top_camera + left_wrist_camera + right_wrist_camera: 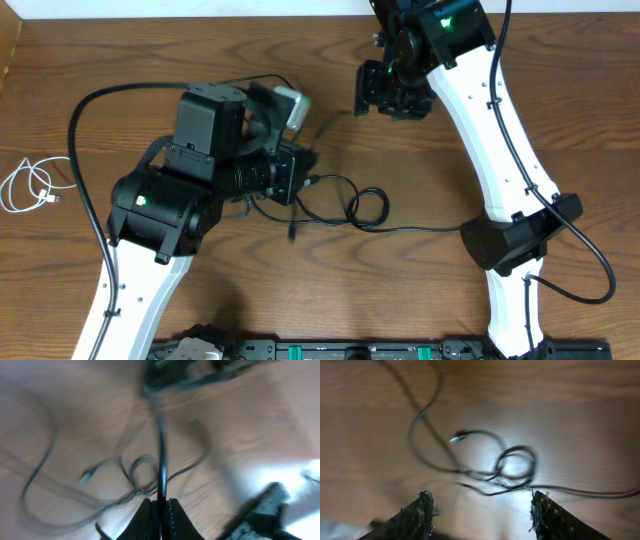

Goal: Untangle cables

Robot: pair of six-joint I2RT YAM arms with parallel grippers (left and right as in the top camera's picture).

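A robotics lab is showing here: a white left arm [130,300] and right arm [497,140] are rising from a black rail [330,351], with a wood-grain tabletop [590,110] lying beneath the right end effector [480,504].

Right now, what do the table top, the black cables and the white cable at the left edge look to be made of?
Table top: wood or wood-look laminate, brown with grain lines and a low sheen that shows soft glare.
Black cables: probably rubber or plastic sheathing, matte, bending in loose loops.
White cable: probably smooth plastic sheathing, coiled. It is too small to tell more.
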